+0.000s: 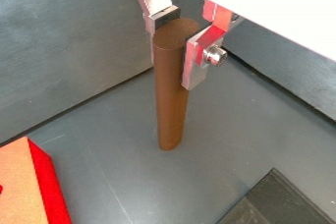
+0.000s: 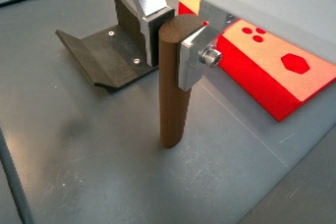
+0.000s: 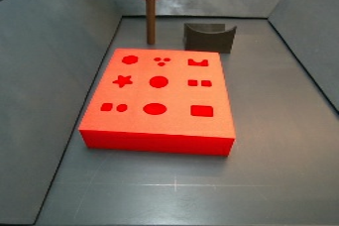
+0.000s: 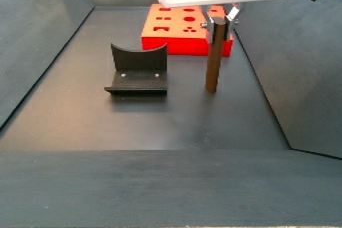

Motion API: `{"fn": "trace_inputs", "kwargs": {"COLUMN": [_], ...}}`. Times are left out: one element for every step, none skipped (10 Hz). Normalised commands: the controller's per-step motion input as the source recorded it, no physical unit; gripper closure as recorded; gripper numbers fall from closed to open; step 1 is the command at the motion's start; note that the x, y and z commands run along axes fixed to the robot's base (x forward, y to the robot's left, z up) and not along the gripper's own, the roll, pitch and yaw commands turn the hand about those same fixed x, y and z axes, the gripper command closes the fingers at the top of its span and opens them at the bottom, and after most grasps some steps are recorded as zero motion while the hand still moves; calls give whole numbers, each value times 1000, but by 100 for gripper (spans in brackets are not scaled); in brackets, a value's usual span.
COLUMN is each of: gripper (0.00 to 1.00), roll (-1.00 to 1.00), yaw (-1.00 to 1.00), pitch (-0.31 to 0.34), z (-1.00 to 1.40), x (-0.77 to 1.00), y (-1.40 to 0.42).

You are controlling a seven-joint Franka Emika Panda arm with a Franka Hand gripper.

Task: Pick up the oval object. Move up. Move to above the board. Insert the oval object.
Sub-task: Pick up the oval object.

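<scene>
Brown and slim, the oval object (image 2: 172, 85) stands upright with its lower end on the grey floor (image 2: 92, 159), just beside the board (image 2: 269, 76) and not over it. The gripper (image 2: 168, 29) pinches the peg's top between its silver fingers (image 2: 197, 59). Beside the peg stands the fixture (image 2: 112, 51), near the board's short edge.

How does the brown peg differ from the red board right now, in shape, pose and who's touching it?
The oval object is a slim brown rod standing upright; the board is a wide, flat red slab lying on the floor. The gripper has its fingers either side of the oval object's top, while nothing touches the board. The board has shaped cut-outs; the oval object is plain. Both rest on the grey floor.
</scene>
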Motion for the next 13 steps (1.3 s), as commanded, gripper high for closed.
{"fn": "trace_inputs", "kwargs": {"gripper": [100, 100, 100, 100, 100, 100, 100, 100, 100, 100, 100, 100, 100], "roll": [13, 13, 3, 0, 0, 0, 0, 0, -26, -33, -7, 0, 0], "yaw": [20, 20, 20, 0, 0, -9, -40, -771, -671, -506, -334, -934, -1000], "pitch": [0, 0, 0, -7, 0, 0, 0, 0, -11, 0, 0, -7, -6], "z": [0, 0, 0, 0, 0, 0, 0, 137, 317, 220, 146, 246, 231], "x": [0, 0, 0, -43, -9, 20, 0, -77, -131, 0, 0, 66, 0], "y": [0, 0, 0, 0, -34, 0, -17, -20, 0, 0, 37, 0, 0]}}
